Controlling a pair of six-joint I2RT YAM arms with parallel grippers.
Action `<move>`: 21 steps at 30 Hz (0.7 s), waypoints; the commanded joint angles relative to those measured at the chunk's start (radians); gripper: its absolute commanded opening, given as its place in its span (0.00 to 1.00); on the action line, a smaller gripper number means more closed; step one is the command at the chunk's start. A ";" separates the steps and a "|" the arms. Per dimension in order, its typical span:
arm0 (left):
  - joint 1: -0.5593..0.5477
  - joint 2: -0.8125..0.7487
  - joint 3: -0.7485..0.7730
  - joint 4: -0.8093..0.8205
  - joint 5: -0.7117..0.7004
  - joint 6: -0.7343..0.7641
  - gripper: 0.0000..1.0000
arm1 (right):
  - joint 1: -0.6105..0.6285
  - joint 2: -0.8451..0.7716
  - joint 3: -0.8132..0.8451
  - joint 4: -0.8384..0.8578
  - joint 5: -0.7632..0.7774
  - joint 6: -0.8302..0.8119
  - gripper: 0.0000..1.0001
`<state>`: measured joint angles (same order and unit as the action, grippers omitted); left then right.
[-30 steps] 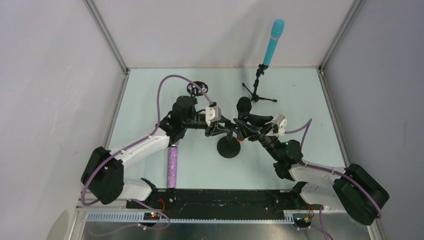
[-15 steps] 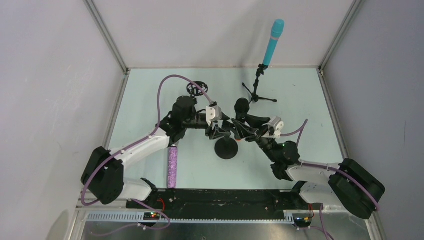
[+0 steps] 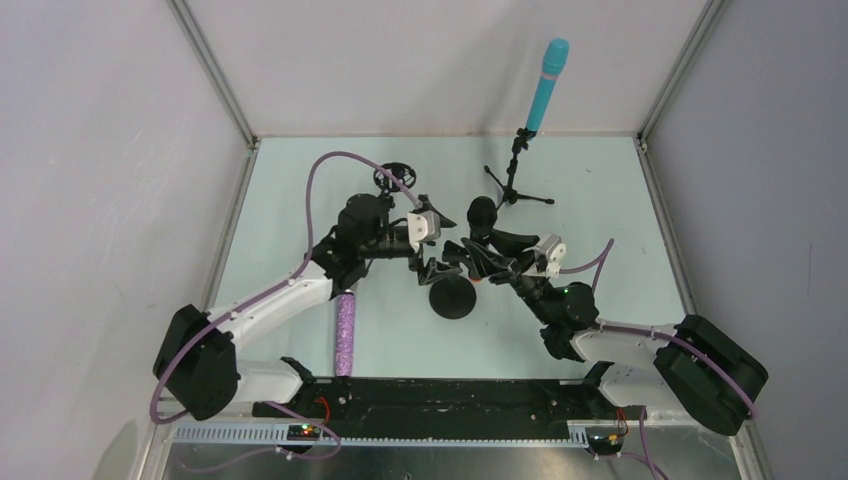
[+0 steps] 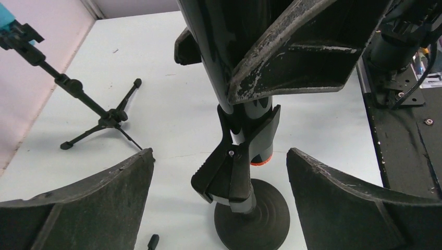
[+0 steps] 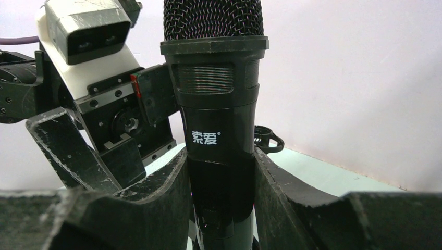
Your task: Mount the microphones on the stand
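The black microphone [image 5: 219,104] stands upright with my right gripper [image 5: 221,177] shut on its body. Its orange-ringed lower end [image 4: 259,156] sits in the spring clip [image 4: 234,166] of the round-base stand [image 4: 255,221]. My left gripper [image 4: 219,156] is open, its fingers [image 4: 88,203] wide on either side of the clip and not touching it. The cyan-blue microphone [image 3: 547,85] is held up on the tripod stand [image 3: 514,190] at the back. The purple glitter microphone [image 3: 346,335] lies on the table near the left arm.
A small black clip holder [image 3: 393,178] sits on the table behind the left arm. The tripod's legs [image 4: 99,127] spread out behind the round base. White walls close in the back and both sides, and a black rail [image 3: 440,400] runs along the near edge.
My left gripper has opened wide, letting go of the stand's clip, and drawn back slightly. The right gripper keeps its hold on the black microphone and has shifted a little left.
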<state>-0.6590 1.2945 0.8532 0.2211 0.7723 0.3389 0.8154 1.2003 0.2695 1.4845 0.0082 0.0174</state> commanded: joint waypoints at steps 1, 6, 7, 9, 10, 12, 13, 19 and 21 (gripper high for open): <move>-0.005 -0.079 -0.021 0.016 -0.064 -0.030 1.00 | 0.013 -0.021 0.015 -0.025 -0.049 0.024 0.42; -0.005 -0.137 -0.046 0.017 -0.127 -0.075 1.00 | 0.013 -0.090 0.030 -0.127 -0.066 0.043 0.85; -0.005 -0.144 -0.049 0.017 -0.131 -0.084 1.00 | 0.013 -0.100 0.030 -0.157 -0.068 0.044 0.90; -0.005 -0.163 -0.060 0.018 -0.144 -0.094 1.00 | 0.013 -0.133 0.033 -0.207 -0.067 0.045 0.98; -0.005 -0.175 -0.065 0.018 -0.159 -0.107 1.00 | 0.013 -0.158 0.036 -0.225 -0.063 0.046 0.99; -0.005 -0.191 -0.073 0.018 -0.188 -0.136 1.00 | 0.011 -0.196 0.045 -0.288 -0.060 0.049 0.99; -0.005 -0.203 -0.074 0.019 -0.197 -0.144 1.00 | 0.011 -0.229 0.050 -0.345 -0.058 0.050 1.00; -0.005 -0.282 -0.109 0.017 -0.285 -0.206 1.00 | 0.011 -0.444 0.052 -0.675 -0.039 0.076 0.99; -0.005 -0.316 -0.130 0.018 -0.327 -0.243 1.00 | 0.012 -0.525 0.051 -0.786 -0.028 0.097 0.99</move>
<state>-0.6605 1.0580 0.7525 0.2222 0.5446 0.1764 0.8234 0.8089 0.2817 0.9569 -0.0425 0.0742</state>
